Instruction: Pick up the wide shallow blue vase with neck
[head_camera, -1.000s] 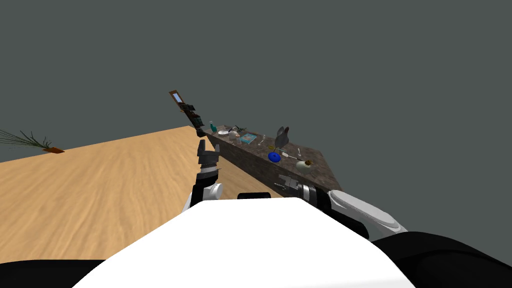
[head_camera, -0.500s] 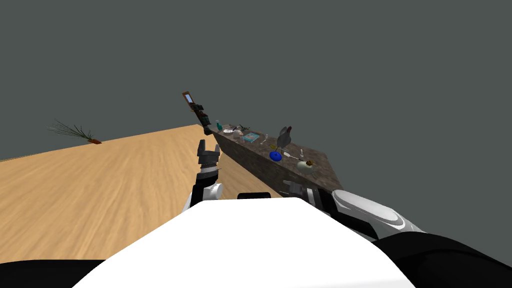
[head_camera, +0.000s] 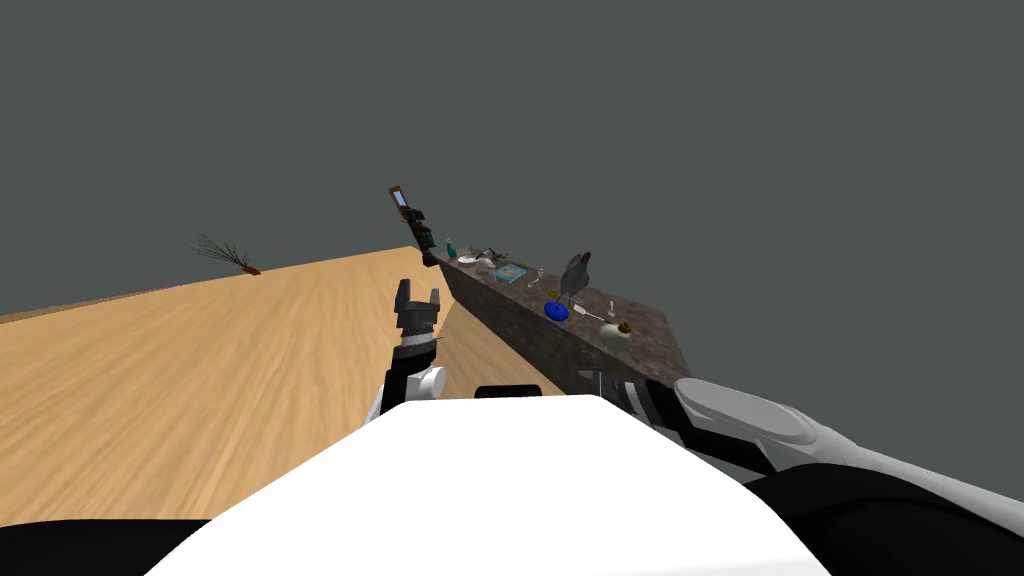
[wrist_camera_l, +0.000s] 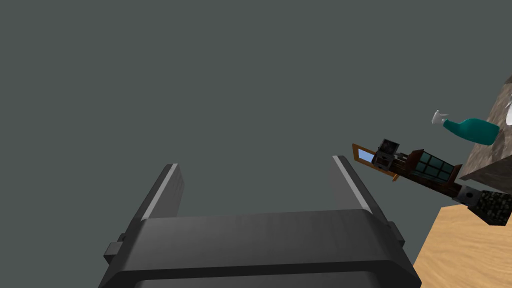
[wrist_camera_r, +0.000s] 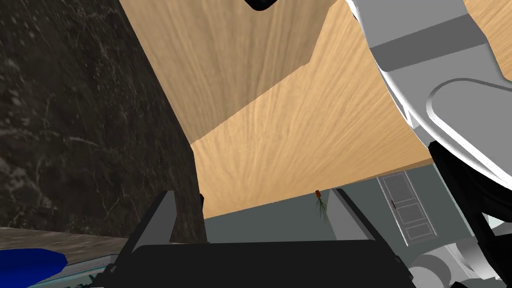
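Hanging wide open, right gripper (wrist_camera_r: 252, 196), nothing between fingers, sitting low beside near end of dark stone counter (wrist_camera_r: 85, 125). Blue vase (head_camera: 556, 311) on countertop further along, near pale round pot (head_camera: 615, 335), well apart from claw, no contact. Left gripper (wrist_camera_l: 255, 170) spread too, empty, held up over wood floor (head_camera: 250, 380). So basically nothing done yet imo. Reach, line up on vase, close, lift all left.
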